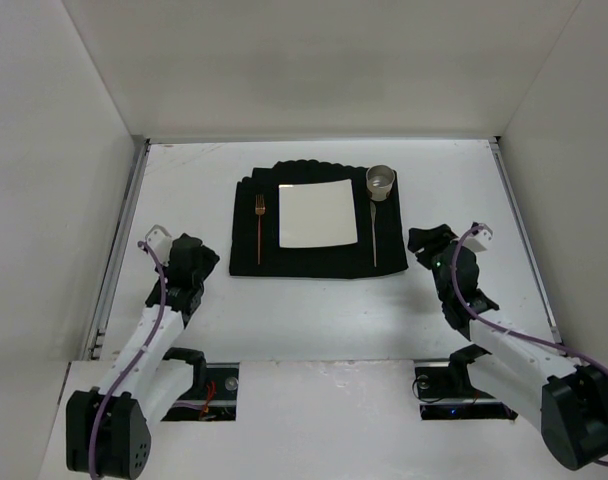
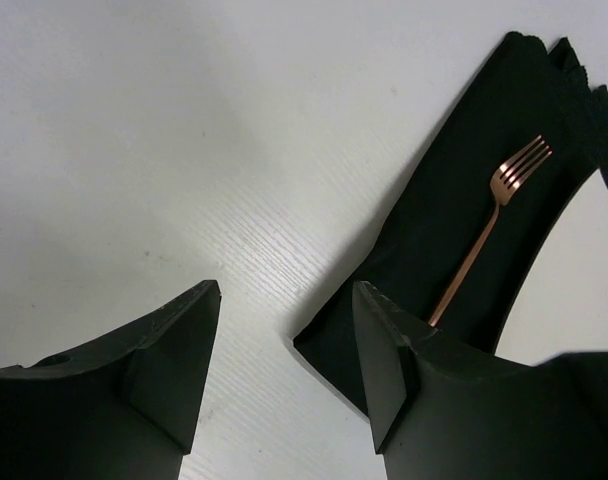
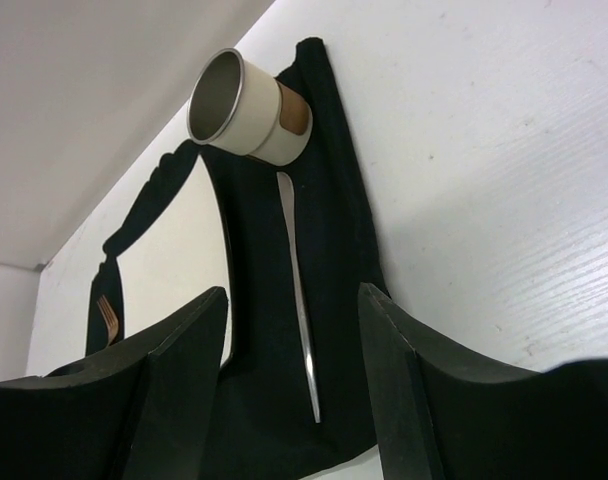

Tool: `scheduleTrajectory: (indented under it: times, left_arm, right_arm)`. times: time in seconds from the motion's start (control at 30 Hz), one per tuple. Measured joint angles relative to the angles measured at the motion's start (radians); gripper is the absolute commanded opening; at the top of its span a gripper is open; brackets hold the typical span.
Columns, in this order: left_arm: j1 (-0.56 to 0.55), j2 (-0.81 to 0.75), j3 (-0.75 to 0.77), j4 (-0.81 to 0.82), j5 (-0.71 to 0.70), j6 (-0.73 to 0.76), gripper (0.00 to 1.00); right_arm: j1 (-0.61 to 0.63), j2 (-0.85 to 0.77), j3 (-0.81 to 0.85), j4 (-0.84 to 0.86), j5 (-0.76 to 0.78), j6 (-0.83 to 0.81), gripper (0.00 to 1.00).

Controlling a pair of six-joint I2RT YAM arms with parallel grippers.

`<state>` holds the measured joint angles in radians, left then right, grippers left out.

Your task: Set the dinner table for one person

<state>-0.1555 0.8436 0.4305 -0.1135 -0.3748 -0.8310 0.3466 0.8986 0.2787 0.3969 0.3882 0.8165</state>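
Observation:
On the white dinner table (image 1: pixel 314 310) lies a black cloth mat (image 1: pixel 246 255) with a square white plate (image 1: pixel 317 214) in its middle. A copper fork (image 1: pixel 260 226) lies left of the plate and a silver knife (image 1: pixel 374 235) right of it. A cream cup (image 1: pixel 381 181) stands at the mat's far right corner. My left gripper (image 1: pixel 197 247) is open and empty, hovering just left of the mat's near left corner (image 2: pixel 329 350). My right gripper (image 1: pixel 422 242) is open and empty just right of the mat, and the knife (image 3: pixel 300 300) lies ahead of its fingers.
White walls (image 1: pixel 54 180) enclose the table on the left, back and right. Bare tabletop (image 2: pixel 184 150) lies left of the mat, more of it (image 3: pixel 504 180) to the right, and a strip between the mat and the arm bases.

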Motion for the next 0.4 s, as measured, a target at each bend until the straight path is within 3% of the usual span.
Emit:
scheduleTrajectory:
  times: [0.4]
  left_arm:
    - [-0.003,0.076,0.0,0.021,0.0,-0.004,0.53]
  right_arm:
    - [0.0,0.015,0.0,0.002,-0.023,0.013,0.61]
